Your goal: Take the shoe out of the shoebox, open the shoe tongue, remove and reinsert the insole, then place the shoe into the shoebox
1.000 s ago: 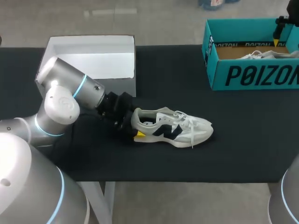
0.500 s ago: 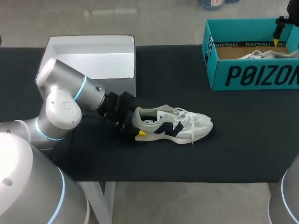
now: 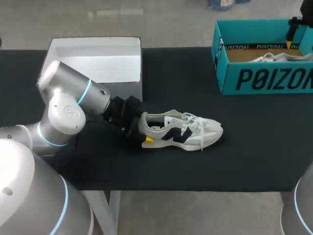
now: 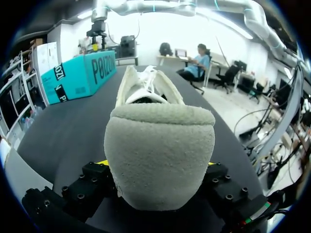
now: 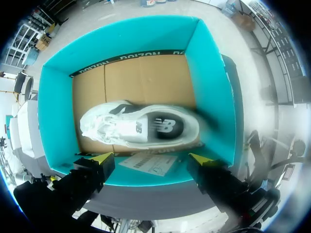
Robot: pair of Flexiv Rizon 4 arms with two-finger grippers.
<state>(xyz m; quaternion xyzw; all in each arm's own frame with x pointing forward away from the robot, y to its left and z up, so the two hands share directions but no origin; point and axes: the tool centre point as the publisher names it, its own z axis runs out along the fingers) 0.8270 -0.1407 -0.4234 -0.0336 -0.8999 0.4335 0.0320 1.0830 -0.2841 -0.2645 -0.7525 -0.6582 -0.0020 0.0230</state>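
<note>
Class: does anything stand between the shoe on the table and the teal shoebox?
Nothing visible on the table between shoe and shoebox. But the right gripper hangs open over the box, where a second shoe lies.

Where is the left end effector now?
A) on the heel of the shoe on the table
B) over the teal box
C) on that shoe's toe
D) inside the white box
A: the left end effector grips the shoe by its heel, a finger on each side, with the shoe lying on the table.
</note>
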